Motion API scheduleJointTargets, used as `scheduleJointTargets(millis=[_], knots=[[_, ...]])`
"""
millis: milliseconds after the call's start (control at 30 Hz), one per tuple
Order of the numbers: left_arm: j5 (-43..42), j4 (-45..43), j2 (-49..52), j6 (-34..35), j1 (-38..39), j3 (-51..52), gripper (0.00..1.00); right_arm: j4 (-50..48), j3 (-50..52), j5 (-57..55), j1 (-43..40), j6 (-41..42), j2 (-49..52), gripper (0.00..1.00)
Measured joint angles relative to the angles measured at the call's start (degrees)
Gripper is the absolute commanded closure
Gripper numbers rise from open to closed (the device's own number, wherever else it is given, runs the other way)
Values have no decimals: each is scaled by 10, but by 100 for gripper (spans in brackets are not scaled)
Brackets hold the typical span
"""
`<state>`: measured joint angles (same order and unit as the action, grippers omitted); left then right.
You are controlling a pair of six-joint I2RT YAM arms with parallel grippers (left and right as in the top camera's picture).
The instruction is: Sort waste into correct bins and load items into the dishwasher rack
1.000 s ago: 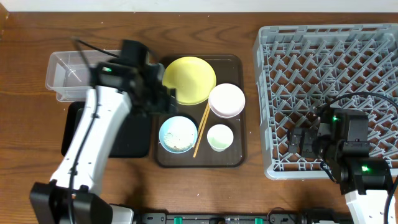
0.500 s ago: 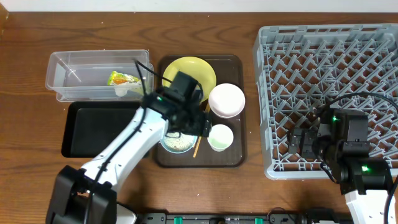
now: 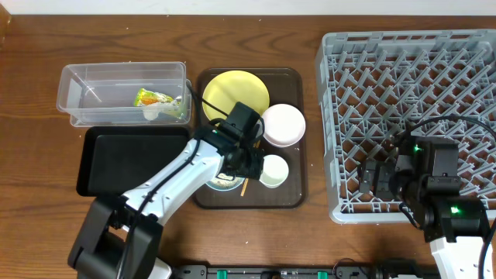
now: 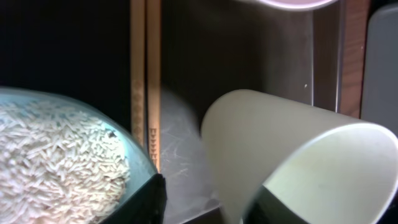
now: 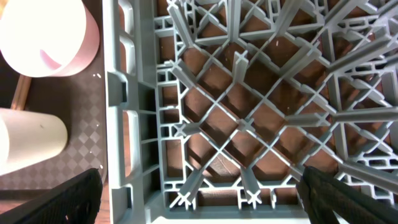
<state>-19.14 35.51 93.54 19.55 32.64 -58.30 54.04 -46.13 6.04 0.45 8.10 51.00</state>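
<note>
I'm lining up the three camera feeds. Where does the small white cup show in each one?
Overhead: the small white cup stands in the lower right of the brown tray, just below the white bowl.
Left wrist: the cup fills the lower right, seen close.
Right wrist: the cup is at the left edge, lower half.
Shared landmark: the white bowl, at the top edge in the left wrist and the top-left corner in the right wrist.

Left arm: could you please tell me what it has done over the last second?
The left fingers swung from the clear tub over to the brown tray, now closing between the light-blue bowl and the cup. The wrapper now shows in the tub. The right arm and yellow plate stayed put.
</note>
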Motion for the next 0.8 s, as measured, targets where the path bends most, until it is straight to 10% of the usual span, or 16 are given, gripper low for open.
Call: scheduleJointTargets(millis=[333,800], knots=[[0,3,1,2,21,0,89,9,0,0,0,0,0,1],[-96,26,-106,-1,-68,0,94,-29,0,8,0,0,0,2]])
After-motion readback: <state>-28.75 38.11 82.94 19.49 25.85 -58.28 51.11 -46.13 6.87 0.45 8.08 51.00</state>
